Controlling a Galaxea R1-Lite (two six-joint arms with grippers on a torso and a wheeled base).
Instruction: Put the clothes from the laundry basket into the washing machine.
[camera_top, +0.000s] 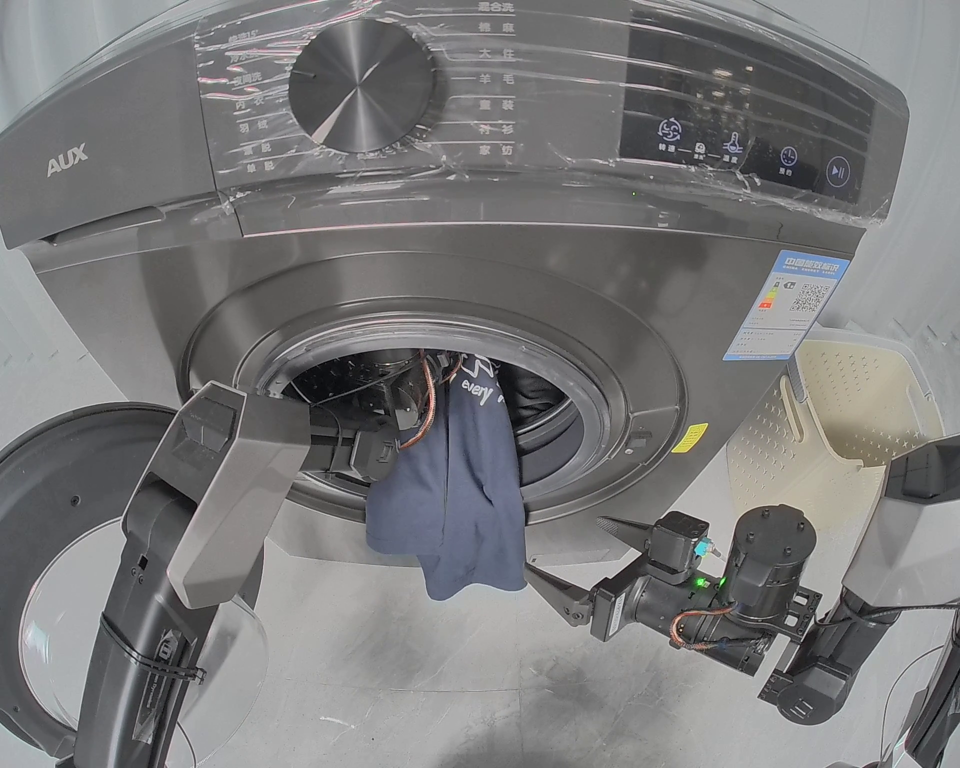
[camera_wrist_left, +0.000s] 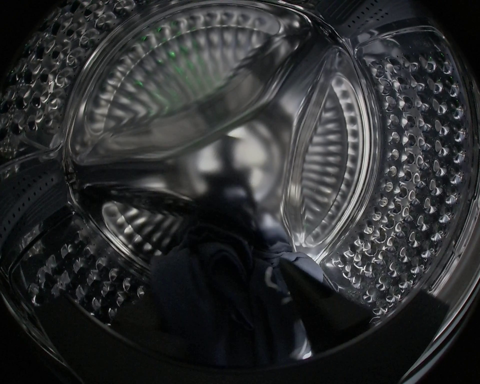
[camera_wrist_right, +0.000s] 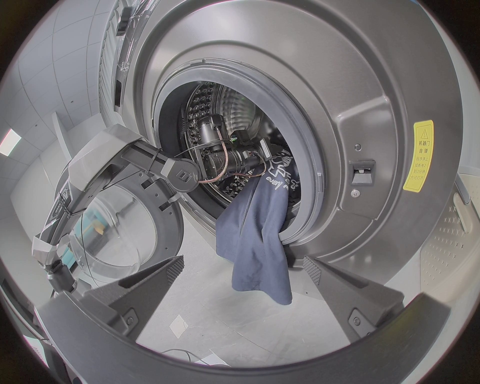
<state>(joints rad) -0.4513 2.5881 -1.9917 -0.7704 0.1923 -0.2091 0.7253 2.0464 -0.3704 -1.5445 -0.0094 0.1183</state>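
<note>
We judged the limp shirt (camera_top: 455, 500) best pinched at its hem beside the wide-open, empty right pincer (camera_top: 563, 543); the left pincer's (camera_wrist_right: 276, 157) hold was unclear.

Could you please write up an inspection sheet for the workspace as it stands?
Surface: light grey floor.
Job's things: washing machine with door swung open; navy garment hangs half out of the drum; cream laundry basket beside the machine, on the robot's right.
Clutter: nothing seen.
Grippers: left gripper inside the drum by the garment; right gripper outside, beside the garment's hanging end, fingers open.
Cables: coiled copper-coloured cables at both wrists.
Surroundings: pale tiled wall; plastic film over the control panel.
</note>
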